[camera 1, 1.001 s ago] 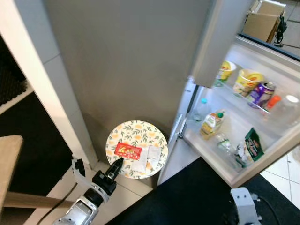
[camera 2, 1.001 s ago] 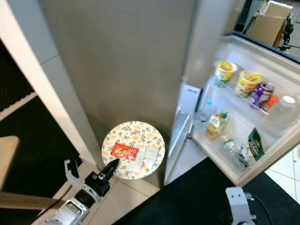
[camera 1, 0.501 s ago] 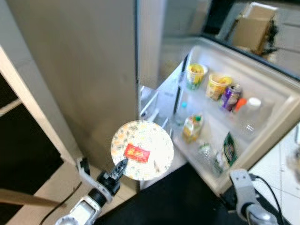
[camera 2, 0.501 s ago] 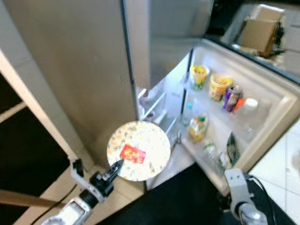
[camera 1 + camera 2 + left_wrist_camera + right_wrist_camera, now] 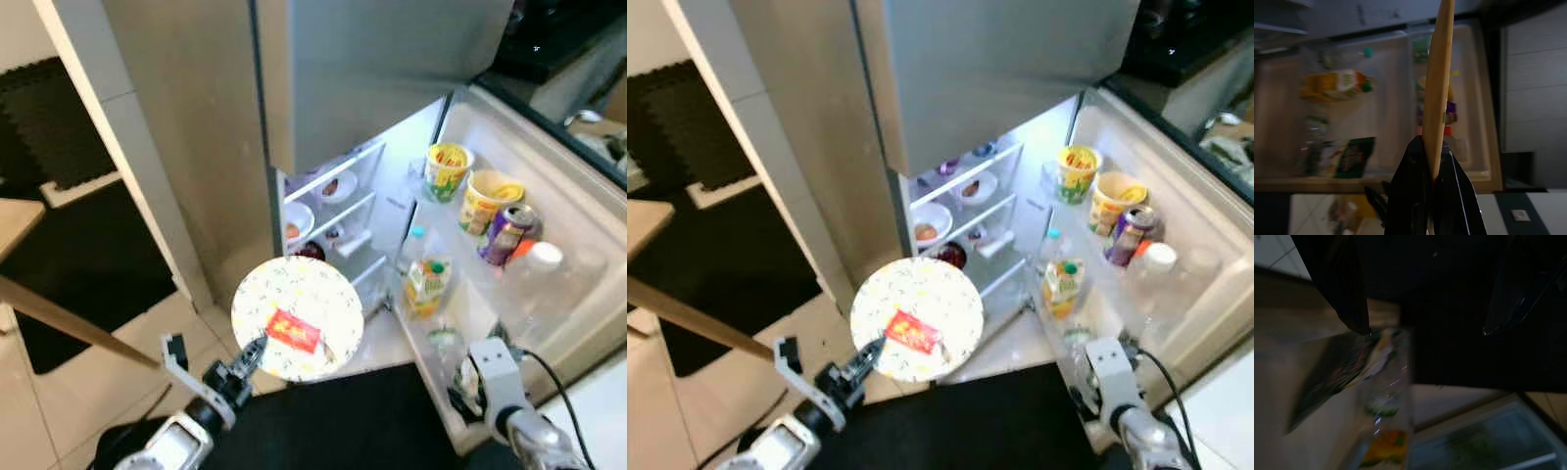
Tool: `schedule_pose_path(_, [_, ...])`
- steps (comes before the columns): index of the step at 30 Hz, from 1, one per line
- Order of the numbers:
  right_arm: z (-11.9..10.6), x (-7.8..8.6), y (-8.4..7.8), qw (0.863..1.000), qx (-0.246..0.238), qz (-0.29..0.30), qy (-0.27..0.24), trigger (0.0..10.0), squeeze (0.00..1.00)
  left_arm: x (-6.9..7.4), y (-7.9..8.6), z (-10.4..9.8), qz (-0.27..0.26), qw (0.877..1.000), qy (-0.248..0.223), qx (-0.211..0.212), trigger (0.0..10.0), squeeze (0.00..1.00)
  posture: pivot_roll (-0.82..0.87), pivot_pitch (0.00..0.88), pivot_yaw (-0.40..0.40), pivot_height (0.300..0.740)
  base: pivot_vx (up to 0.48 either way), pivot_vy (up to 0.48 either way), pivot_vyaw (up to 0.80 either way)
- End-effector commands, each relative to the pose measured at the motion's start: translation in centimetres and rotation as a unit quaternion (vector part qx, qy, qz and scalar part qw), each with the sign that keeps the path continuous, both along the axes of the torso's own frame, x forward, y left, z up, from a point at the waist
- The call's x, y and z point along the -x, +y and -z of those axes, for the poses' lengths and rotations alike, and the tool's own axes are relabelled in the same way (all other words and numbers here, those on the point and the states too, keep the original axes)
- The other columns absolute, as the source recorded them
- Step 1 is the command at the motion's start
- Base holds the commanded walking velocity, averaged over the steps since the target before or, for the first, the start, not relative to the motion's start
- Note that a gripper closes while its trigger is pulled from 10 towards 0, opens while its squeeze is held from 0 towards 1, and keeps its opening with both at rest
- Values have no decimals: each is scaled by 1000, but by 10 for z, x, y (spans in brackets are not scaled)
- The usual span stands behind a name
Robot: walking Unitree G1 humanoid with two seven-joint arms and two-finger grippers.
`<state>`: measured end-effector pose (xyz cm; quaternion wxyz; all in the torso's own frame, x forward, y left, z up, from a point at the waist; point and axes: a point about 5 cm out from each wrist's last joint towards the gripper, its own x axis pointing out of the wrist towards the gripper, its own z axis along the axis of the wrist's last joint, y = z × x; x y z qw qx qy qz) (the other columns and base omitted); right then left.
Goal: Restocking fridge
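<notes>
One floral plate [image 5: 297,315], carrying a red packet [image 5: 294,331], is pinched at its near rim by the left end effector [image 5: 248,356] and held level before the open fridge [image 5: 343,196]. Low beside the fridge door shelves [image 5: 490,255], the right end effector [image 5: 1425,328] has its fingers spread wide and empty.

The plate [image 5: 297,315] hides the fridge's [image 5: 372,88] lowest shelves, and the door-shelf labels at right blur unreadably.

Tiled floor [image 5: 118,362], pale, with a black mat [image 5: 98,245] on it. White wall panel [image 5: 127,147] runs beside the grey cabinet side [image 5: 196,117]. Wooden edge [image 5: 59,313] at far left. Dark counter [image 5: 558,49] top right.
</notes>
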<state>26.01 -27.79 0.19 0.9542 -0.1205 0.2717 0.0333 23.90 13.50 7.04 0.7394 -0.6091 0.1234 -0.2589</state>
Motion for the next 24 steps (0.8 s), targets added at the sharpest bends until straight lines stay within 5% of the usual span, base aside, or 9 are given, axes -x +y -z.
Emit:
schedule_pose_path(1, [0, 1, 1, 1000, -18, -2, -6, 10000, 0, 5, 1, 6, -4, 1000, 14, 4, 10000, 0, -37, 108, 10, 740, 0, 0, 0])
schedule_pose_path(10, [-12, -13, 18, 994, -65, -76, -35, 10000, 0, 4, 0, 6, -5, 1000, 13, 9, 10000, 0, -41, 106, 9, 740, 0, 0, 0])
schedule_pose_path(20, [-27, -23, 60, 952, -157, -261, -36, 10000, 0, 6, 2, 14, -21, 999, 35, 18, 10000, 0, -45, 113, 5, 740, 0, 0, 0])
schedule_pose_path(24, [-37, -31, 69, 941, -147, -300, -50, 10000, 0, 6, 3, 17, -29, 998, 43, 26, 10000, 0, -44, 115, 4, 740, 0, 0, 0])
